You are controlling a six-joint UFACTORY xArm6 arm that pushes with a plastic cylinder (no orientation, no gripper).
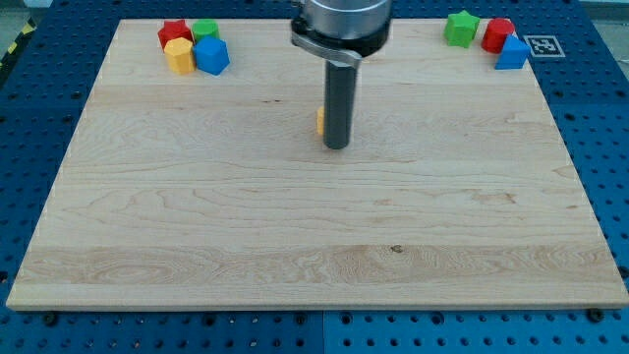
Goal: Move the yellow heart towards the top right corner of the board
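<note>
since the rod hides most of it: we only catch a yellow sliver (pixel 320 120) by the rod's left edge, probably the yellow heart, mid-board
my tip (pixel 336 147): touching or just beside that sliver, on its right
grip state: no jaws, nothing clenched or released, we just push
step: lining up, we'd say
next move: get round to its lower left, shove toward the board (pixel 295 246) top right
count, top left: red block (pixel 173 31), green block (pixel 205 29), yellow block (pixel 180 55), blue block (pixel 211 55)
count, top right: green block (pixel 461 28), red block (pixel 497 32), blue block (pixel 511 53)

Lab: blue pegboard bench (pixel 59 59), fiducial tag (pixel 543 45)

Yellow heart (pixel 320 121), mostly hidden, mid-board
</note>
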